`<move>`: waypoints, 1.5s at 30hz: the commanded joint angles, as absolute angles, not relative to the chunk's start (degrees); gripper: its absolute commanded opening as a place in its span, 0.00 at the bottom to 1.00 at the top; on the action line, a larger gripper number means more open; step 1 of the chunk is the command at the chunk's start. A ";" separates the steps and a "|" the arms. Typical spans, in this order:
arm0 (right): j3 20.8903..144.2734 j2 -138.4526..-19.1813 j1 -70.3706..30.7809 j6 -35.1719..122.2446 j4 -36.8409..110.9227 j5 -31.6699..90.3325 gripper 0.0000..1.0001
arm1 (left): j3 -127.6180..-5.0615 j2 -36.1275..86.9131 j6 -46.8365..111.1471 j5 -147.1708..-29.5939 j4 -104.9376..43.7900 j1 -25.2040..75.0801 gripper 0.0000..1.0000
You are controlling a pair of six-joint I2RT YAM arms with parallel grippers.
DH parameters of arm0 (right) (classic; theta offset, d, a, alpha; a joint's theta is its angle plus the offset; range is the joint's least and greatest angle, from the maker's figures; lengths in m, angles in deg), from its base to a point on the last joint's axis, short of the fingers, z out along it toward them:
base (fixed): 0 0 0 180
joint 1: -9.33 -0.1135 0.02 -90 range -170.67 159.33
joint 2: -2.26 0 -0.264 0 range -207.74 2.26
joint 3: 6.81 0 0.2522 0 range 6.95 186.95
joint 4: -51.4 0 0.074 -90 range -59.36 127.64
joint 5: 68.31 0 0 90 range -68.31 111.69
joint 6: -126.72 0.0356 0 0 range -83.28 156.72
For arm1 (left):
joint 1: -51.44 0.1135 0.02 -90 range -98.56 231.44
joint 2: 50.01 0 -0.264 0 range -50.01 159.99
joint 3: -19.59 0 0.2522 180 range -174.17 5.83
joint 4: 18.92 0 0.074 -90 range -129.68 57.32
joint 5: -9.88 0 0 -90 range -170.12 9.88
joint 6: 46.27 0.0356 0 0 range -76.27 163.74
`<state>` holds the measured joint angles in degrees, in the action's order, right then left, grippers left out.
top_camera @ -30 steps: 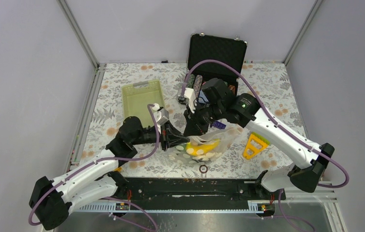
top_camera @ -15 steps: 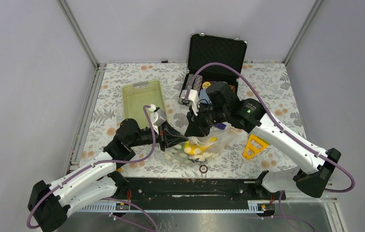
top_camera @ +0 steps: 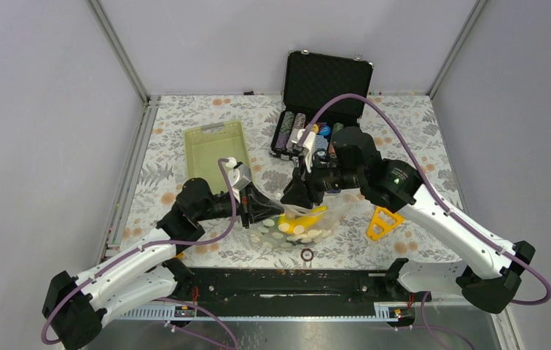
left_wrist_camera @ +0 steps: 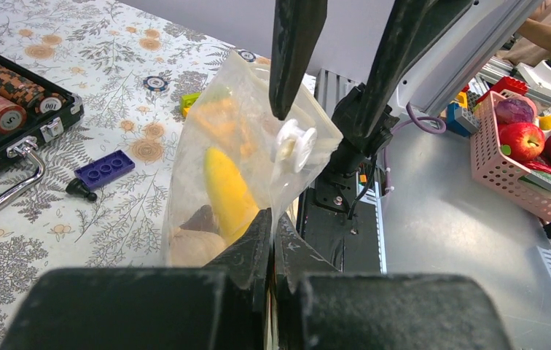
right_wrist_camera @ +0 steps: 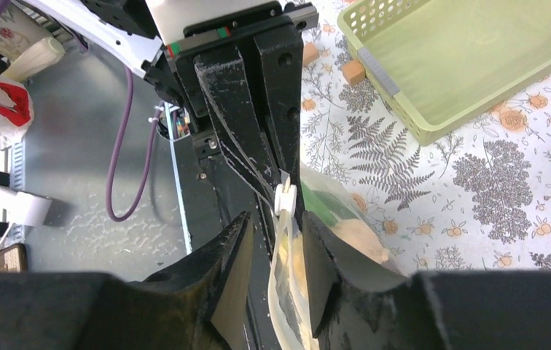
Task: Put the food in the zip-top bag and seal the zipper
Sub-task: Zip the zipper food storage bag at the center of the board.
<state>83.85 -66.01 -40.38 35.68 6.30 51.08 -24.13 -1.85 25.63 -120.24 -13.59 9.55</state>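
Since the zip-top bag (top_camera: 298, 227) is thin crinkly film, we judge it light, limp and slippery, sagging under the food (left_wrist_camera: 225, 191) inside. It hangs between the arms. We see left gripper (left_wrist_camera: 271, 244) fingers pressed together, pinching the bag's top edge, and right gripper (right_wrist_camera: 274, 230) fingers spread, straddling the zipper (right_wrist_camera: 285, 208). We'd grip that stiffer strip, not the film.

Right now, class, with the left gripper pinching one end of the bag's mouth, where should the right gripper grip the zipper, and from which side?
Probably best to grip the zipper strip just beside the left gripper's pinch, from above, one finger on each face. The zip-top bag is held up with that edge thin and flat, and the right gripper straddles it, jaws open.
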 commanded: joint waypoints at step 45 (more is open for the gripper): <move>86.86 -70.89 -40.13 34.00 5.22 55.71 0.00 | -29.44 1.45 22.68 -125.68 -6.52 9.81 0.00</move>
